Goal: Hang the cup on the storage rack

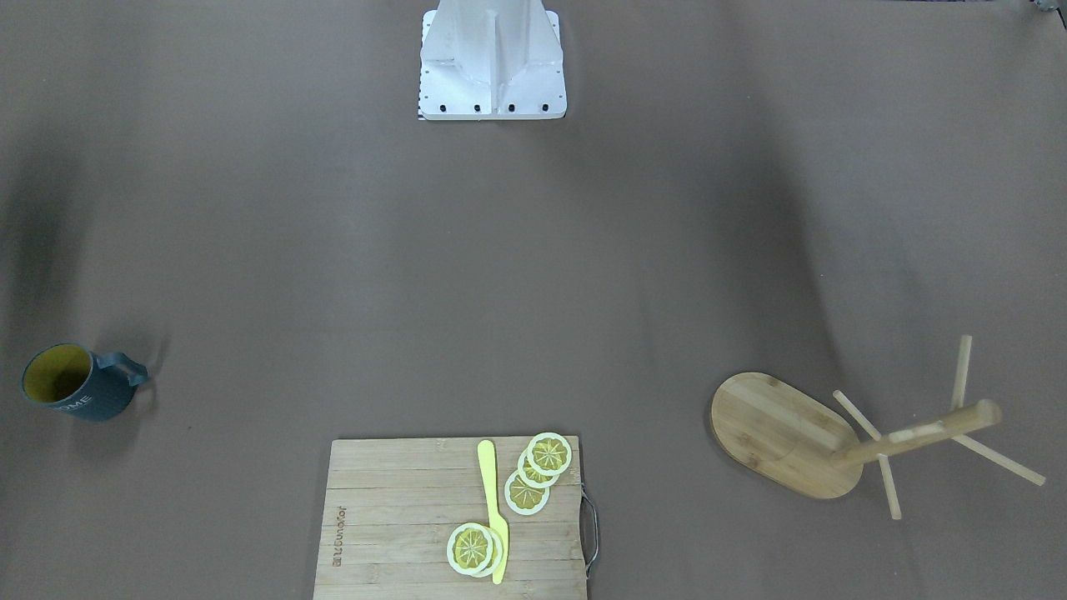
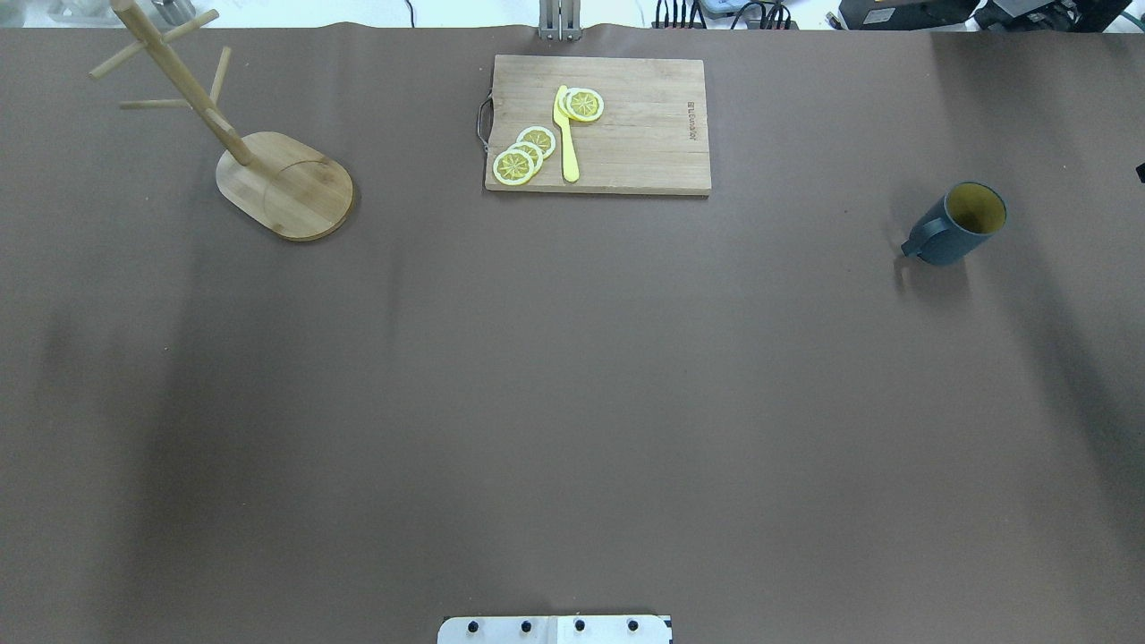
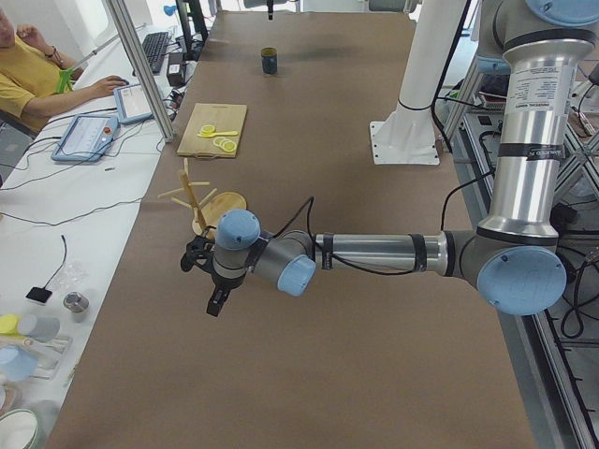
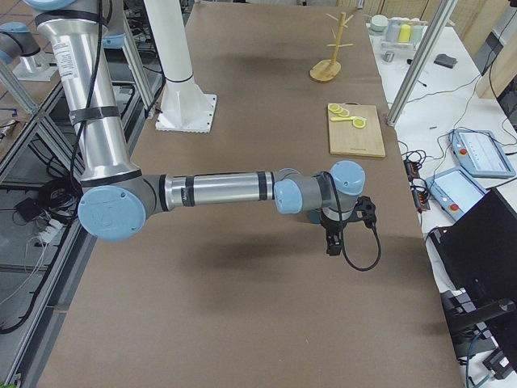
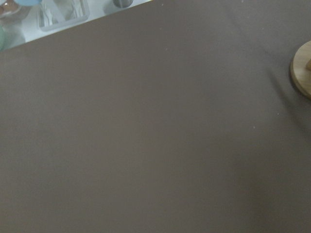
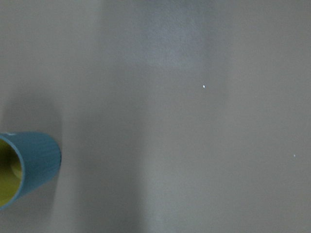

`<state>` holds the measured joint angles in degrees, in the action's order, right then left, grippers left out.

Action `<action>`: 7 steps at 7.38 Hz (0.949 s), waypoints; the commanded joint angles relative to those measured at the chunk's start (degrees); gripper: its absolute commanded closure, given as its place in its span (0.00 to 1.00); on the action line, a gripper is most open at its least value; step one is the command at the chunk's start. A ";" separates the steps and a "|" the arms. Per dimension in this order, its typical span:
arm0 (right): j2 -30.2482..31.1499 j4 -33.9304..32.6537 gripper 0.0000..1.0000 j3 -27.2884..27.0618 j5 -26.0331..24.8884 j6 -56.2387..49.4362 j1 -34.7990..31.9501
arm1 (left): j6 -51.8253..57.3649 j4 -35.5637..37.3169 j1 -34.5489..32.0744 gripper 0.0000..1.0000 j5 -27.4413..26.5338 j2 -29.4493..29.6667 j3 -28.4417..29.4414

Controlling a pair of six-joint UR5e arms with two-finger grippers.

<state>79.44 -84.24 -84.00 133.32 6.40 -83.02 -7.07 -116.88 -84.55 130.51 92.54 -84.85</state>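
L pincer (image 3: 214,305): shows only in left side view, lower-left of centre. Too small to tell how far open. Hangs tips-down above the table (image 2: 572,402), not touching it.
R pincer (image 4: 331,245): shows mainly in right side view, right of centre. Opening can't be told either. Also tips-down, off the table.
L arm (image 3: 374,253): forearm level, stretched across the table, wrist bent down. R arm (image 4: 218,190): same pose.
Cup (image 2: 962,225): upright on table at right side of overhead view, upper half. Handle toward frame left, yellow inside showing. In R wrist view it sits in the lower-left corner.
Rack (image 2: 286,183): upright, upper left of overhead view, well apart from cup.
Board (image 2: 626,152): top centre, between the two, w/ lemon slices (image 2: 523,154) and yellow knife (image 2: 566,134) lying on it.
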 commanded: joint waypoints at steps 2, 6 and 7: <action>6.85 0.04 0.00 0.42 -0.25 0.19 -1.00 | 0.91 2.18 -1.94 0.02 1.06 -0.60 2.85; 6.43 5.91 0.00 0.68 0.27 0.89 -1.53 | 0.13 -9.69 -2.02 0.02 0.71 -6.57 -0.03; 6.43 6.36 0.00 0.68 1.06 0.89 -1.44 | -0.13 -7.60 -1.94 0.02 1.93 -5.97 -0.05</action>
<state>85.92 -79.14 -83.43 133.75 7.21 -84.55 -6.96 -125.30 -86.48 131.43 86.49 -84.19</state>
